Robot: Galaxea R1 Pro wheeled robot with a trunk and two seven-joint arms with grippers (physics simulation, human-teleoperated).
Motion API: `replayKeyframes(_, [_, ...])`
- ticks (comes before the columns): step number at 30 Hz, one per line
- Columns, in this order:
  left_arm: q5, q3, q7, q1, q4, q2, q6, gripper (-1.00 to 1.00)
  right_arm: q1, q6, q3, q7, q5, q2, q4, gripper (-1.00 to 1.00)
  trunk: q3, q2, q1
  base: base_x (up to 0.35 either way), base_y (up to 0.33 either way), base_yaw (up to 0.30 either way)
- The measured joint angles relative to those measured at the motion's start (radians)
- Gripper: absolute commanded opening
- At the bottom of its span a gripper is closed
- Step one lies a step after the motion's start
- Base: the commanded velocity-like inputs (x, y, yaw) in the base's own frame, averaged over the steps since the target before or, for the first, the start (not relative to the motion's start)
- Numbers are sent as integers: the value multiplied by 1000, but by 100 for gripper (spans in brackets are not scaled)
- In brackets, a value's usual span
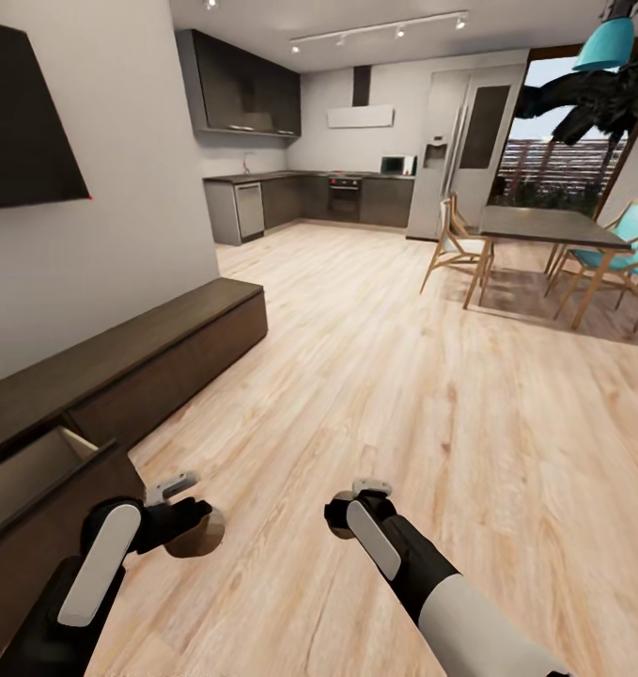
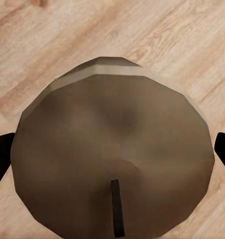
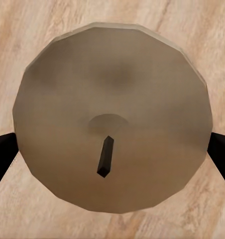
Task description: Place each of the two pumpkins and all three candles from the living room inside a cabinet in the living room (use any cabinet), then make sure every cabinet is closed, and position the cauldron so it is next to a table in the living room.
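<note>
Candles fill both pincers: the left pincer is clamped on one candle, the right pincer on another candle, wicks facing the wrist cameras, both carried low over the wood floor. Just outboard of the left pincer stands the cabinet, one drawer pulled open, tan inside. Best swing the left candle over that opening, lower it clear of the rim, then release; follow with the right.
</note>
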Motion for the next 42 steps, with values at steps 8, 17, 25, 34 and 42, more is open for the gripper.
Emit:
replayKeyframes(8, [6,-1,1,0,1,-1,0,-100,0,0,0,0,0,1,0,-100,30,56,-31,0,0,270])
replayKeyframes(17, [9,-7,2,0,4,-1,0,-100,0,0,0,-1,0,1,0,-100,64,119,-65,0,0,270])
replayKeyframes(25, [5,-38,8,0,6,-1,-1,-100,0,0,1,-1,0,1,0,-100,94,175,-96,0,0,270])
replayKeyframes(34, [3,-39,9,0,7,-1,-1,-100,0,1,2,-1,1,1,0,-100,128,238,-130,0,0,270])
replayKeyframes(42, [2,-39,10,0,8,-1,-1,-100,0,0,2,-1,0,2,0,-100,158,294,-161,0,0,270])
